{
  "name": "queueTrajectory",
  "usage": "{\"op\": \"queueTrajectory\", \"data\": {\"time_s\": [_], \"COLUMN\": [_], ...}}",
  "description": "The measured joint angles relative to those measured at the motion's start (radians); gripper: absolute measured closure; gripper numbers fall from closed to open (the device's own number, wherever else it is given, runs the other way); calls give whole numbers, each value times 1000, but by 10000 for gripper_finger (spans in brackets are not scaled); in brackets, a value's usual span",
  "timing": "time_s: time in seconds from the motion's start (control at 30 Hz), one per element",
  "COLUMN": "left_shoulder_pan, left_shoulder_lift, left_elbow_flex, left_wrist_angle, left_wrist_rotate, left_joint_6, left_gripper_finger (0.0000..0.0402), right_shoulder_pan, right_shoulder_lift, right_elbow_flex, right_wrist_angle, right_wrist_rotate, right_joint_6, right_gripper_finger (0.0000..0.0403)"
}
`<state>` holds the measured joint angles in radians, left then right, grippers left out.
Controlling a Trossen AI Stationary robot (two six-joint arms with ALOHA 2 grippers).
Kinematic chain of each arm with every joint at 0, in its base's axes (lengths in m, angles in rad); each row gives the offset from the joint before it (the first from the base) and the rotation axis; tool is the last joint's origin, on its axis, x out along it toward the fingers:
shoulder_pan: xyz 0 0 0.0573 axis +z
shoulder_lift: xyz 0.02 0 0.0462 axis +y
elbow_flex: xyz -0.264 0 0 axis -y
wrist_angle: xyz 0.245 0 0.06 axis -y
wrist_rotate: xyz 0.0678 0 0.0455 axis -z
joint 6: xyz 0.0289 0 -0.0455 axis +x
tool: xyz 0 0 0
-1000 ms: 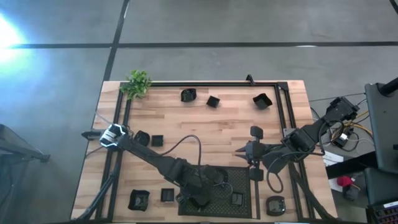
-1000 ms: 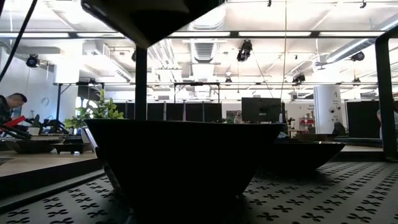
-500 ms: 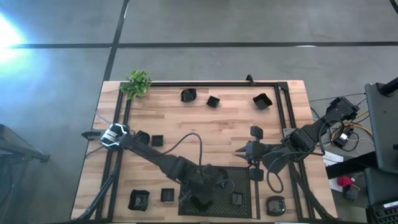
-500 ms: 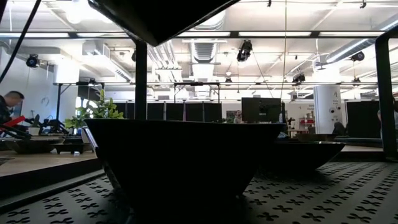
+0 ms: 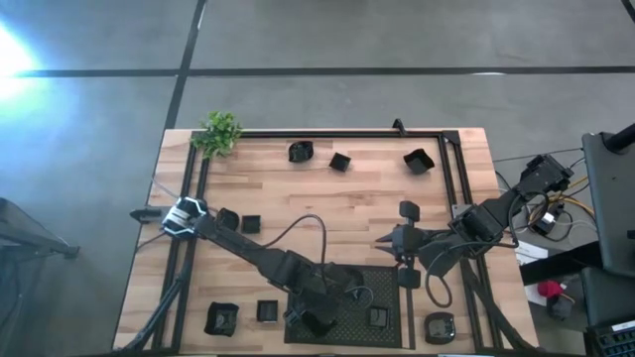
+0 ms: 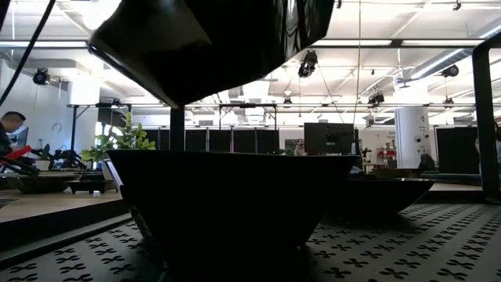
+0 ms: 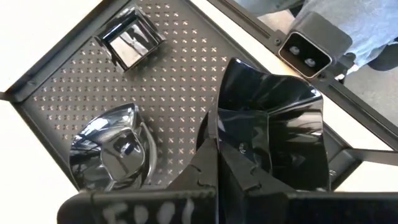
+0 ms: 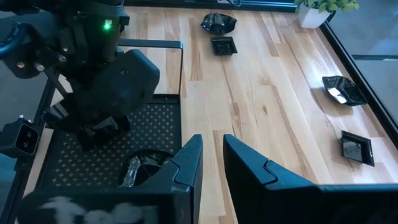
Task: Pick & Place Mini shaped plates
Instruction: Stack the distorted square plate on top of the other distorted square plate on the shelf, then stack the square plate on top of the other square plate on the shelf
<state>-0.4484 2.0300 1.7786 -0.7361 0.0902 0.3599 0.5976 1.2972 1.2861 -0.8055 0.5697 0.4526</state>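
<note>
My left gripper (image 5: 316, 319) hangs over the black mesh tray (image 5: 382, 288), shut on an angular glossy black mini plate (image 7: 273, 130). In the low view that plate (image 6: 203, 47) hovers tilted above a dish (image 6: 227, 196) whose base rests on the mesh. A square plate (image 7: 129, 42) and a rounded one (image 7: 112, 149) also lie on the tray. My right gripper (image 5: 385, 241) waits above the wood just beyond the tray's far right corner, its fingers (image 8: 193, 162) slightly apart with nothing between them. My left gripper pinches the angular plate by the rim nearest to it (image 7: 239, 146) between its two fingers. They come slanting down from above. The rest of the plate juts out beyond the fingertips, tilted and lifted clear of the tray.
Loose plates lie on the wood: three along the far edge (image 5: 340, 162), two at the left (image 5: 238, 222), two at the near left (image 5: 220, 318), one at the near right (image 5: 439, 327). A green plant (image 5: 220, 132) stands at the far left corner. A black frame (image 5: 451, 169) borders the table.
My left gripper has sunk toward the tray with the angular plate, still shut on it. In the low view the plate has come lower and tipped, and now fills more of the picture's top.
</note>
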Motion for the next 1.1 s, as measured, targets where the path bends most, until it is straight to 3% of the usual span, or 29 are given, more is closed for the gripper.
{"op": "queueTrajectory", "data": {"time_s": [0.6, 1.1], "left_shoulder_pan": [1, 2], "left_shoulder_lift": [0, -32], "left_elbow_flex": [0, 68], "left_wrist_angle": [-17, -19], "left_wrist_rotate": [-7, -101], "left_joint_6": [3, -3], "left_gripper_finger": [364, 360], "right_shoulder_pan": [0, 0], "right_shoulder_lift": [0, 0], "right_elbow_flex": [0, 0], "right_wrist_angle": [2, 3], "right_wrist_rotate": [0, 0], "right_joint_6": [8, 8], "right_gripper_finger": [342, 342]}}
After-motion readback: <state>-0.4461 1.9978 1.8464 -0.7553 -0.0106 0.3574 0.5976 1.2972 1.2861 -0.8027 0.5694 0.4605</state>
